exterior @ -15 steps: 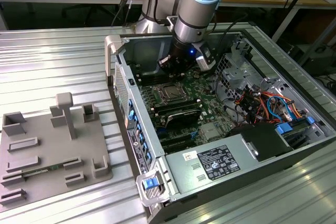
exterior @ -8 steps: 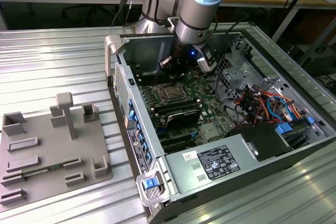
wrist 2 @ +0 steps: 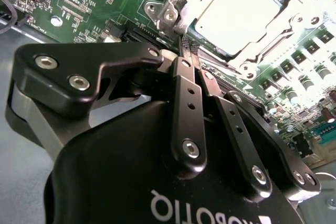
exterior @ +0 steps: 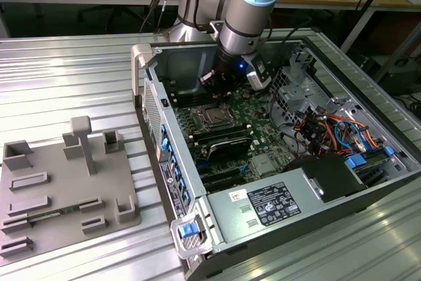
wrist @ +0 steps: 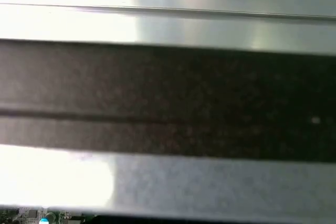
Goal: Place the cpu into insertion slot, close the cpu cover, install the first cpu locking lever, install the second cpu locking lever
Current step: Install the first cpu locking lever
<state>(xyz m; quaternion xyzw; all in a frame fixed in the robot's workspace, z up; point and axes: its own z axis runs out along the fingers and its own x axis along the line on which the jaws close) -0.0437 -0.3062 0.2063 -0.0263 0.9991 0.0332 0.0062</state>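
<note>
Hovering over the board (exterior: pixel 263 143) inside the open case (exterior: pixel 368 182), my tool (wrist 2: pixel 188 51) had its two fingers (wrist 2: pixel 184 108) pressed together, with nothing visible between them. In the second wrist view the tips sat right at the rim of the socket, beside the cover (wrist 2: pixel 294 22), which lay flat, its shiny frame surrounding the cpu (wrist 2: pixel 239 11). The cpu's pale metal top showed through the window, so the chip was seated in the slot (exterior: pixel 215 118), near the board's far edge under my wrist in the exterior view.

I judged the first two steps done and the first lever to be the step in hand. I could not make out either lever clearly, nor whether one was already latched. The next move, as I read it, called for a fine sideways-and-down push with shut fingertips, keeping them clear of the cover and the components around it.

Counted: one cpu, one cover, one slot, one tool with two fingers. One grey fixture tray (exterior: pixel 59 189) lay on the bench (exterior: pixel 59 77) beside the case, at the exterior view's left.
</note>
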